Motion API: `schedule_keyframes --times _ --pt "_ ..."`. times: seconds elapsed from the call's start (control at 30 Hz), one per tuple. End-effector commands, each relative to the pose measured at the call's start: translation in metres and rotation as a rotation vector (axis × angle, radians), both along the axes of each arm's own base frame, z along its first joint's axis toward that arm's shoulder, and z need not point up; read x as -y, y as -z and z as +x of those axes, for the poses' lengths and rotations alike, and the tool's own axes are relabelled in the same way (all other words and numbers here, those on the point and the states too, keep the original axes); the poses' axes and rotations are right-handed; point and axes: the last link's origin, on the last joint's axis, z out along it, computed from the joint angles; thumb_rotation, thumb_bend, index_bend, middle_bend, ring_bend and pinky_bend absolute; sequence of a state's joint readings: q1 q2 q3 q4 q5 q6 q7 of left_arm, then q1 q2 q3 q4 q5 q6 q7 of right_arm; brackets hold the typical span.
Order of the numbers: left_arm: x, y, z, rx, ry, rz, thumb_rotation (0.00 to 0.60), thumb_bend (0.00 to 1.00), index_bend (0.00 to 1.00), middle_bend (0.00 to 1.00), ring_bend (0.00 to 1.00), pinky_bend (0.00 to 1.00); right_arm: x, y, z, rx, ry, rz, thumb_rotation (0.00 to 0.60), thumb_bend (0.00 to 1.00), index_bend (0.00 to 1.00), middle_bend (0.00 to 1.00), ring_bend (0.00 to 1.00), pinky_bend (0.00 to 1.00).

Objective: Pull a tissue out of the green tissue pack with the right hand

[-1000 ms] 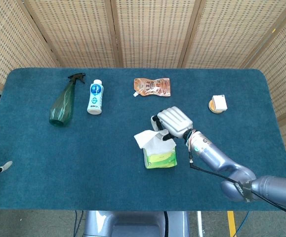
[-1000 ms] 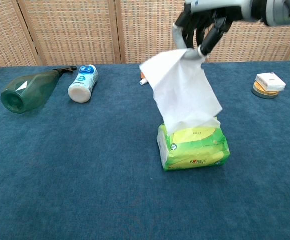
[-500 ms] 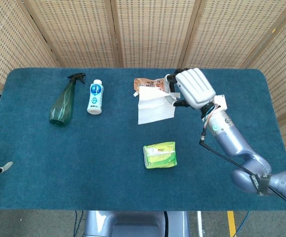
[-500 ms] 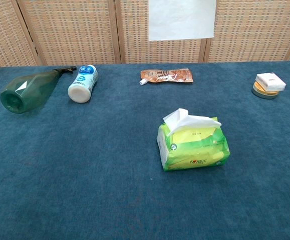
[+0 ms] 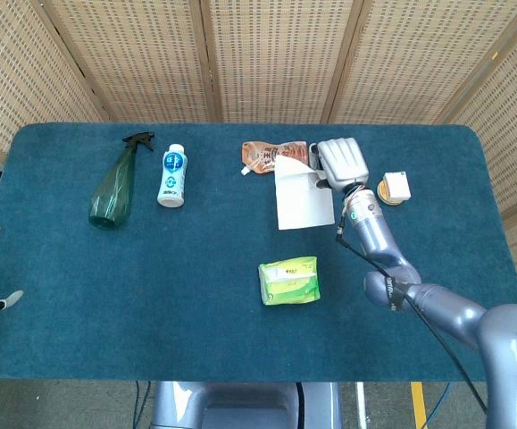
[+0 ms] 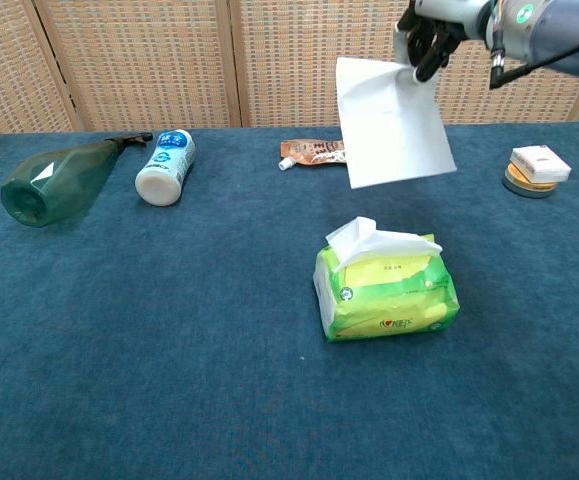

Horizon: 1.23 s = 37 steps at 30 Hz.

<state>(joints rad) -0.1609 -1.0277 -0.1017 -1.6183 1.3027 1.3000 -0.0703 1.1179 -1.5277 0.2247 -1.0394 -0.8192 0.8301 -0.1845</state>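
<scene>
Colours on the dark teal carpeted table (image 5: 195, 295)

White paper tissue (image 6: 393, 125); lime-green plastic tissue pack (image 6: 387, 293); dark green translucent spray bottle (image 5: 113, 188); white, blue-labelled bottle (image 5: 172, 175); orange-brown pouch (image 5: 267, 155).

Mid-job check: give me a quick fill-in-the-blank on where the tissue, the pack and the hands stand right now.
1. The right hand holds a white ____ in the air.
2. That sheet hangs clear of the ____ tissue pack on the table.
3. Another tissue sticks out of the pack's ____.
4. The spray bottle lies on the table ____ of the white bottle in the head view.

Missing words: tissue; green; top; left
</scene>
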Motion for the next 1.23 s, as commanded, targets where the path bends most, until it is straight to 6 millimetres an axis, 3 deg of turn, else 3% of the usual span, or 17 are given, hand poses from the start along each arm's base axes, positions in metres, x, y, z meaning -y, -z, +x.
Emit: schedule_keyframes --times 0.03,0.1,0.17,0.2,0.4,0.53,0.67,0.8,0.9,1.07,1.23 --pt "-0.003 0.001 -0.002 -0.001 -0.013 -0.007 0.600 0.00 0.00 0.00 0.00 0.00 0.003 0.032 -0.008 -0.053 0.037 0.061 0.600 0.37 0.54 0.45 0.33 0.46" --pt "-0.005 0.002 -0.003 -0.002 -0.018 -0.011 0.600 0.00 0.00 0.00 0.00 0.00 0.005 0.037 -0.011 -0.070 0.048 0.079 0.600 0.10 0.20 0.14 0.09 0.28" --pt "-0.006 0.002 -0.003 -0.004 -0.023 -0.012 0.600 0.00 0.00 0.00 0.00 0.00 0.007 0.042 -0.016 -0.082 0.075 0.113 0.600 0.00 0.02 0.00 0.00 0.15" --pt "-0.007 0.003 -0.004 -0.004 -0.026 -0.012 0.600 0.00 0.00 0.00 0.00 0.00 0.008 0.043 -0.017 -0.073 0.091 0.124 0.600 0.00 0.00 0.00 0.00 0.12" --pt "-0.009 0.004 -0.004 -0.006 -0.035 -0.016 0.600 0.00 0.00 0.00 0.00 0.00 0.010 0.025 -0.011 -0.036 0.068 0.053 0.600 0.00 0.00 0.00 0.00 0.05" --pt "-0.008 0.004 -0.002 -0.005 -0.027 -0.016 0.600 0.00 0.00 0.00 0.00 0.00 -0.005 -0.007 -0.009 0.035 0.010 0.000 0.600 0.00 0.00 0.00 0.00 0.05" --pt "-0.005 0.003 -0.001 -0.002 -0.018 -0.009 0.600 0.00 0.00 0.00 0.00 0.00 -0.025 -0.041 -0.020 0.065 -0.058 -0.075 0.600 0.00 0.00 0.00 0.00 0.05" --pt "-0.001 -0.001 0.002 0.003 0.002 0.005 0.600 0.00 0.00 0.00 0.00 0.00 -0.060 -0.077 -0.048 0.060 -0.130 -0.155 0.600 0.00 0.00 0.00 0.00 0.05" --pt "0.004 -0.004 0.005 0.010 0.020 0.019 0.600 0.00 0.00 0.00 0.00 0.00 -0.096 -0.099 -0.082 0.058 -0.162 -0.215 0.600 0.00 0.00 0.00 0.00 0.05" --pt "0.009 -0.007 0.007 0.015 0.038 0.034 0.600 0.00 0.00 0.00 0.00 0.00 -0.146 -0.111 -0.130 0.062 -0.148 -0.262 0.600 0.00 0.00 0.00 0.00 0.05" --pt "0.014 -0.007 0.008 -0.013 0.051 0.067 0.600 0.00 0.00 0.00 0.00 0.00 -0.189 -0.113 -0.160 0.084 -0.122 -0.281 0.600 0.00 0.00 0.00 0.00 0.05"
